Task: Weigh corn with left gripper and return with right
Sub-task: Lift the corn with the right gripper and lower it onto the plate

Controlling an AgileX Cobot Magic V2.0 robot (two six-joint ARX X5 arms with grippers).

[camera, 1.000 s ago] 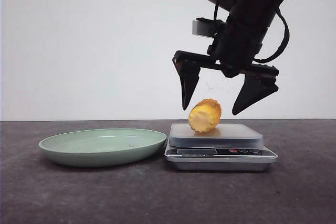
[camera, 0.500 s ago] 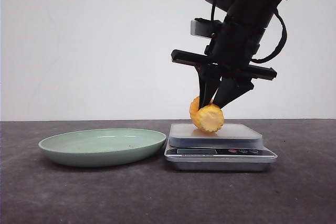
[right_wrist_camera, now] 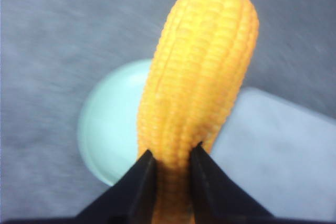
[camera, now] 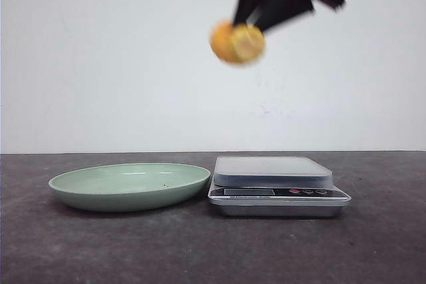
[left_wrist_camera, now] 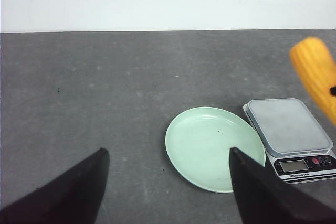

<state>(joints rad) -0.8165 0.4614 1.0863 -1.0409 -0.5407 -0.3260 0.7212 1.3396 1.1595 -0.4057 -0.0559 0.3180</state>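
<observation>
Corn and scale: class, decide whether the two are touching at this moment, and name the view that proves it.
Apart. The front view shows the corn held high in the right claw, with bare wall between it and the scale platform.

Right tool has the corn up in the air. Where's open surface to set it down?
The green plate is bare, and so is the scale platform. The dark tabletop is open left of and behind the plate. Plate and scale sit close together; avoid that narrow gap.
</observation>
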